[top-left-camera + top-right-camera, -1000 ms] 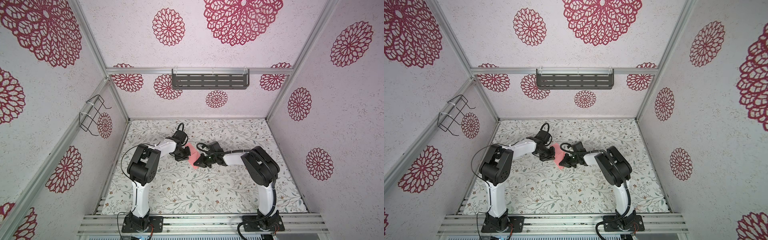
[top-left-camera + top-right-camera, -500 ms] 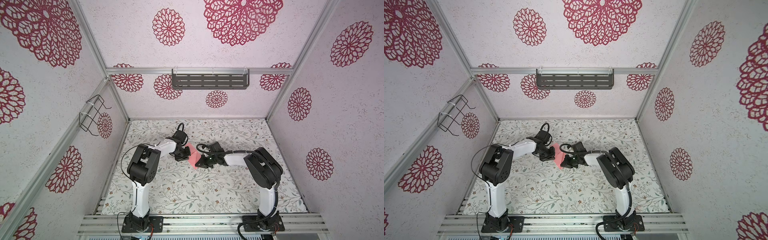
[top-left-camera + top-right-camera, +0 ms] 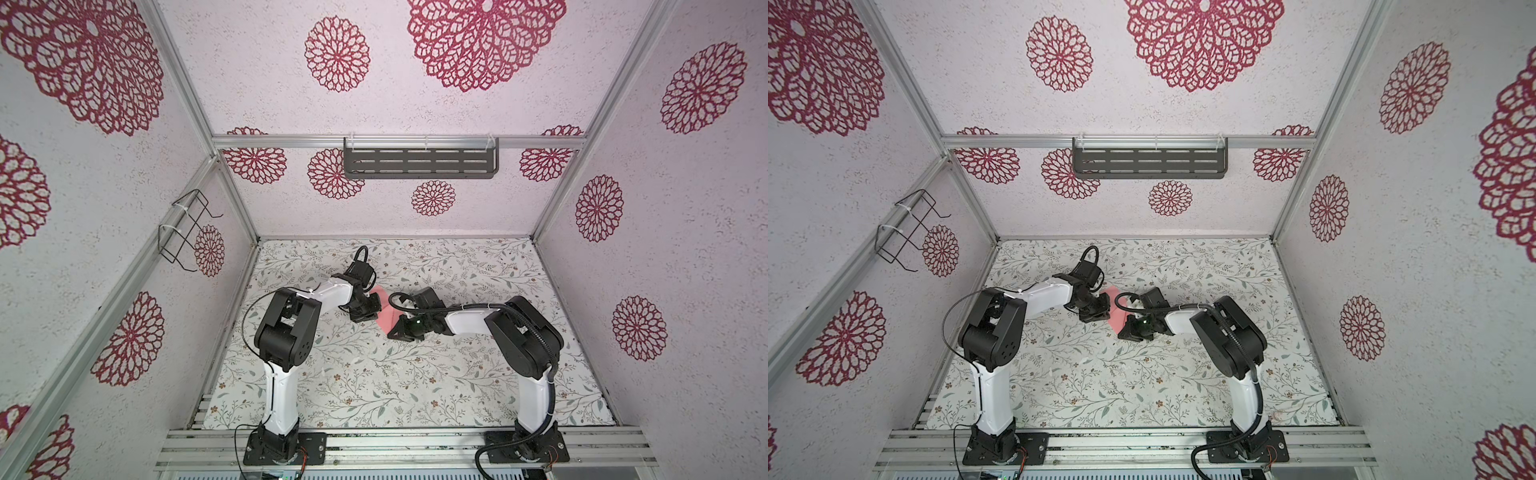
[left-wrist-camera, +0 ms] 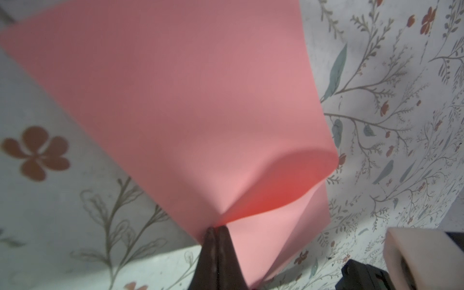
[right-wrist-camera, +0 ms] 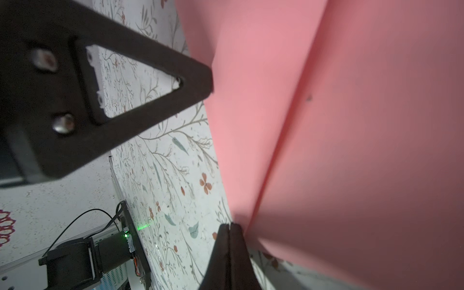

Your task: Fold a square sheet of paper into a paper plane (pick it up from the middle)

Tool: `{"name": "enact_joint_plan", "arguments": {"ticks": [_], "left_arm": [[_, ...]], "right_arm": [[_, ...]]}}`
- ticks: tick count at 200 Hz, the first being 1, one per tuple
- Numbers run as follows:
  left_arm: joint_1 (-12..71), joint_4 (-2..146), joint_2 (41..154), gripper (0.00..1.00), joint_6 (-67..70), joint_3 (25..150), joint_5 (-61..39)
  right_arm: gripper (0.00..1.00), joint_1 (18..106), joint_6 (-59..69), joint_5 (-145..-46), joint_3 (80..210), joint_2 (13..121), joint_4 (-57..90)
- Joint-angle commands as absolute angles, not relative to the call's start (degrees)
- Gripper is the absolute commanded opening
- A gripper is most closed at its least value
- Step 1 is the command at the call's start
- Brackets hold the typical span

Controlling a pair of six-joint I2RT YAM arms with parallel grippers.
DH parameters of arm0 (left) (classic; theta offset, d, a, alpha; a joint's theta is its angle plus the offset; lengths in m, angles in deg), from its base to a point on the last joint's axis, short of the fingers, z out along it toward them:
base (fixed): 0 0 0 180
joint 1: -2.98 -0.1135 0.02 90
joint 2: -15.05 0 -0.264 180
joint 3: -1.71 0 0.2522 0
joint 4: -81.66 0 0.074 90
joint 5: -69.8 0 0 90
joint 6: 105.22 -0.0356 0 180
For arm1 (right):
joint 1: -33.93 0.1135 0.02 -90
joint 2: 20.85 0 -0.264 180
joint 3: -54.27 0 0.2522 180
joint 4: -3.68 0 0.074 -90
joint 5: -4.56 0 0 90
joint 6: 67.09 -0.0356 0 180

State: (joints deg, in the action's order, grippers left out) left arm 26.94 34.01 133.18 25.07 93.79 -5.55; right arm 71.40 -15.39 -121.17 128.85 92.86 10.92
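The square sheet of paper (image 3: 384, 318) (image 3: 1118, 316) is salmon pink and bent double, lying on the floral table between both grippers in both top views. My left gripper (image 3: 377, 309) (image 3: 1106, 309) is shut on it. In the left wrist view its tips (image 4: 217, 228) pinch two layers where the sheet (image 4: 188, 100) curls into a loop. My right gripper (image 3: 392, 330) (image 3: 1123, 328) is shut too. In the right wrist view its tips (image 5: 228, 226) meet the sheet's (image 5: 351, 125) edge at the low end of a soft fold. The left gripper's finger (image 5: 150, 100) touches the sheet's far edge. No paper plane shape shows.
The floral table mat (image 3: 374, 374) spreads around both arms. A dark slotted shelf (image 3: 419, 162) hangs on the back wall and a wire basket (image 3: 187, 228) on the left wall. An aluminium rail (image 3: 395, 444) with both arm bases runs along the front edge.
The right arm's elbow has shifted slightly outward to the right. The grippers and the pink sheet stay almost where they were.
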Motion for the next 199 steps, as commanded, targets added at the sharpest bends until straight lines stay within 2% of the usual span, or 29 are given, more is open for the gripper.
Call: {"name": "enact_joint_plan", "arguments": {"ticks": [1,26,101,154,199], "left_arm": [[26.77,26.94,138.27,0.0,24.22,90.12,-13.08],[26.77,26.85,138.02,0.0,24.32,90.09,-13.17],[26.75,26.76,138.18,0.0,24.24,90.59,-12.79],[26.83,26.57,137.87,0.0,24.11,91.8,-12.38],[27.36,30.85,132.66,0.0,24.24,93.44,-9.67]], "right_arm": [[0.01,70.92,-13.04,-120.77,128.78,88.65,11.82],[0.01,70.01,-14.24,-121.32,129.77,87.2,7.63],[0.01,67.56,-13.91,-120.52,137.71,96.9,9.0],[0.01,65.93,-14.62,-118.4,134.99,98.42,9.62],[0.01,65.84,-17.4,-117.39,132.27,98.25,8.17]]}}
